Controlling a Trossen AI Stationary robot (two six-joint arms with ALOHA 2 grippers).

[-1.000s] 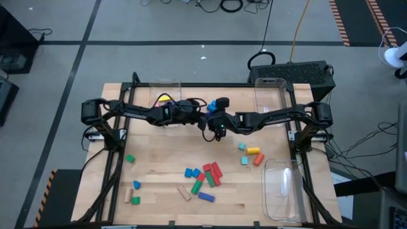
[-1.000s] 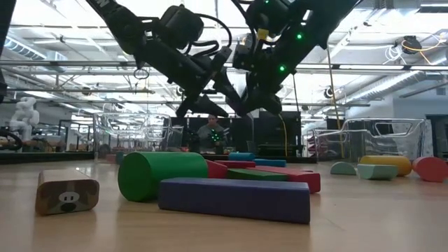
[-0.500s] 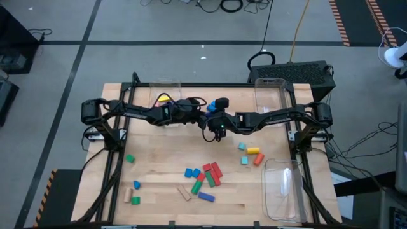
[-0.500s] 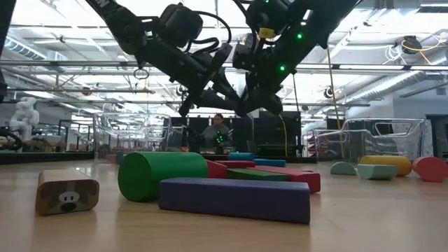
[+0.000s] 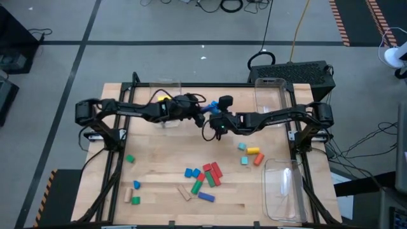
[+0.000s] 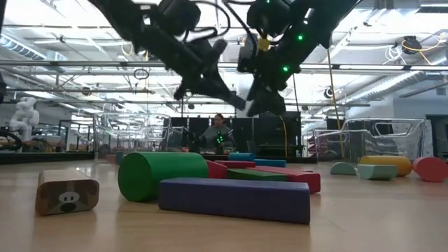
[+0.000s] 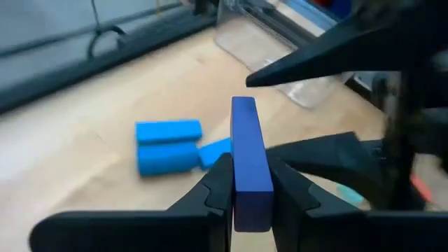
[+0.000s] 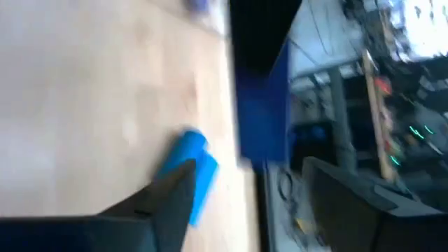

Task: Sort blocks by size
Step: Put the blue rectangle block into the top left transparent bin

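A dark blue bar [image 7: 250, 164] hangs in the air over the table's far middle, with my left gripper [image 7: 250, 199] shut on it. My right gripper [image 5: 219, 121] is open just beyond it; its two fingers [image 7: 308, 52] stand apart on either side of the bar's far end. Three light blue blocks [image 7: 168, 145] lie on the table below. Other blocks lie in a cluster [image 5: 203, 178] near the front, in a small group [image 5: 249, 152] at the right and scattered at the left [image 5: 132, 189]. My left gripper pinches the bar's two long side faces [image 7: 238, 192] between its two fingers, near the end closest to the wrist. The bar runs along the fingers and sticks out past their tips. It is lifted clear of the table, slanting a little downward.
Clear plastic bins stand at the far left [image 5: 166, 89], the far right [image 5: 270, 92] and the near right [image 5: 283, 191]. A green cylinder [image 6: 161, 175] and a purple bar [image 6: 234, 198] lie closest to the low camera. A person [image 6: 217, 133] sits beyond the table.
My left gripper has shut on the dark blue bar and risen a little with it, rolling slightly. My right gripper has opened and let go of the bar, drawing back a little.
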